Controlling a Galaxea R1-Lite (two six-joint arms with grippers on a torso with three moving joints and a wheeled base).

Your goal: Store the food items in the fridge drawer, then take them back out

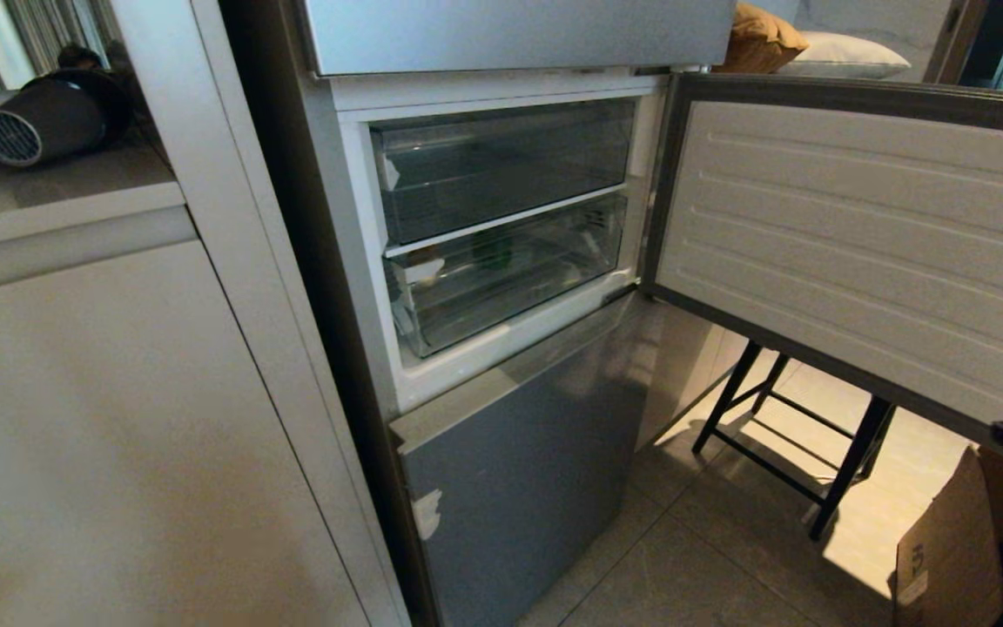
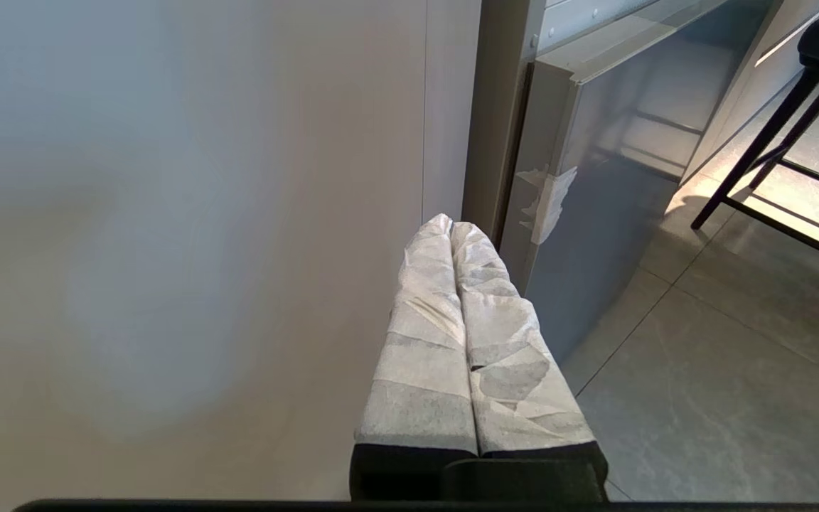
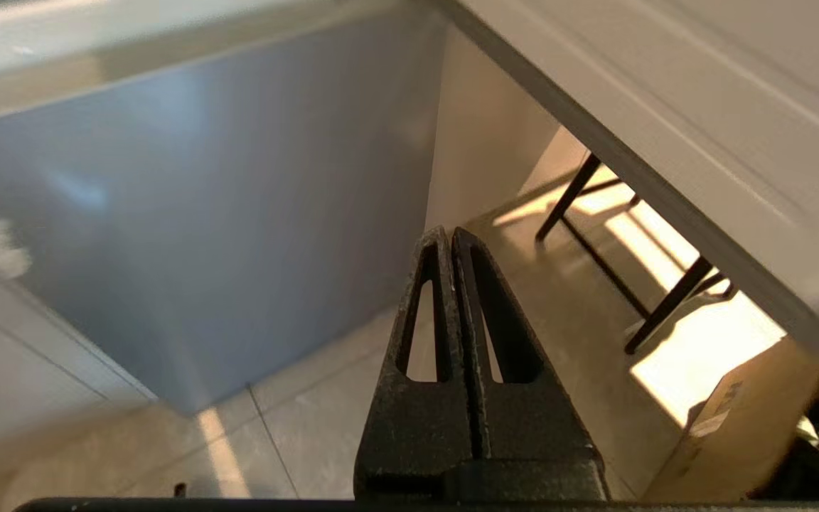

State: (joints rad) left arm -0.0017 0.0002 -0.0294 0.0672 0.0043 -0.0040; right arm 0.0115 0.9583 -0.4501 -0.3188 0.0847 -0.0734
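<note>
From the head camera I have the fridge in front of me with its middle door swung open to the right. Two clear drawers sit one above the other inside. The upper drawer looks bare. The lower fridge drawer is pushed in, its long axis running left to right across the compartment, front lip facing me. Through its clear front I make out a dark green shape toward the back and a pale patch at the left end; I cannot tell whether these are the food items.

My right gripper hangs low under the open door, pointing toward the floor beside the closed grey bottom door, black fingers pressed together on nothing. My left gripper is parked near the beige cabinet left of the fridge, its white-wrapped fingers also pressed together, holding nothing.

A black stool stands on the floor beyond the door, and a cardboard box sits at the near right with dark print I cannot read. A torn white sticker patch marks the bottom door's left edge; no writing shows on it.
</note>
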